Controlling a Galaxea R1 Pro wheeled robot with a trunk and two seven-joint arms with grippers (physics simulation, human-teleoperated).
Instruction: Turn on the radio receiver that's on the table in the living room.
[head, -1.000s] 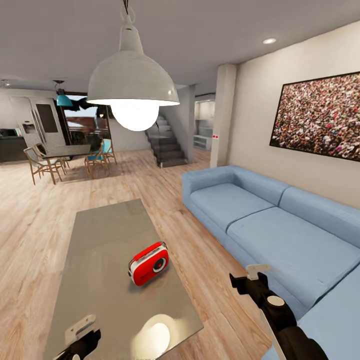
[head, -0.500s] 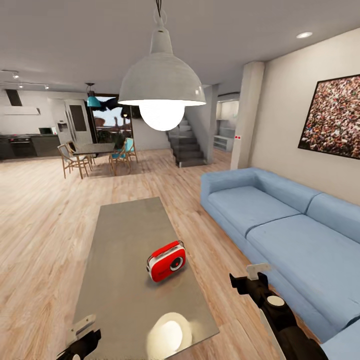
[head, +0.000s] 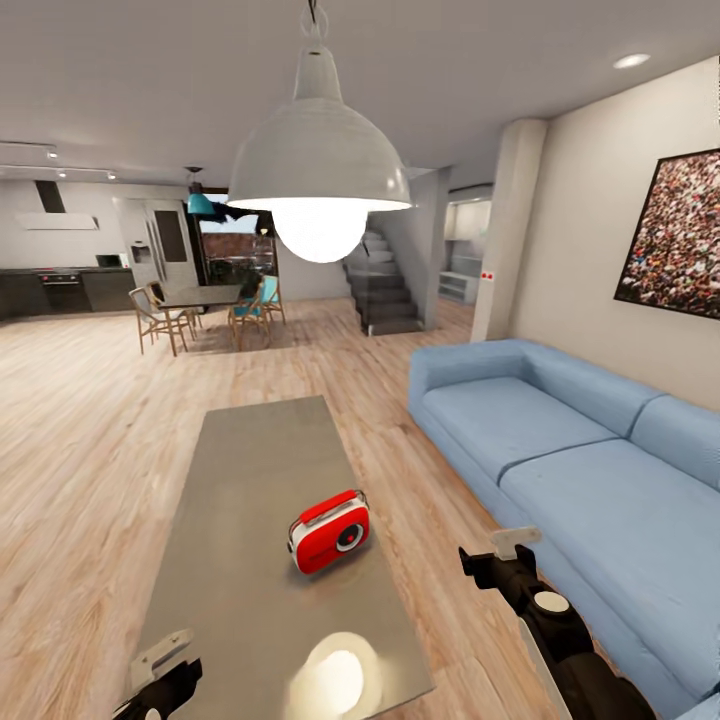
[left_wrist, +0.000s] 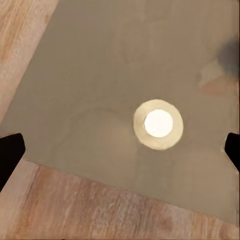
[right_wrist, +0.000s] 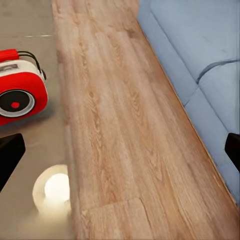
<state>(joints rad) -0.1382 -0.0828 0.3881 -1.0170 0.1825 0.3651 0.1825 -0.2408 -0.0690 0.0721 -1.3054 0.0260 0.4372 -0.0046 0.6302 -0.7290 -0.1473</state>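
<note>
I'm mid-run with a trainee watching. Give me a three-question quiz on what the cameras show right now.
1. True or false: the radio receiver stands on the table.
2. What lies between the table and the sofa? A) a rug B) bare wood floor C) a chair
3. Fill in: the bright round spot on the tabletop is the reflection of the ____.

Key: 1 true. 2 B. 3 pendant lamp.

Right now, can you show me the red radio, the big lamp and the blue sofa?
radio (head: 328, 531): head view, red front face.
lamp (head: 320, 160): head view, white dome shade.
sofa (head: 590, 505): head view, seat cushion.
</note>
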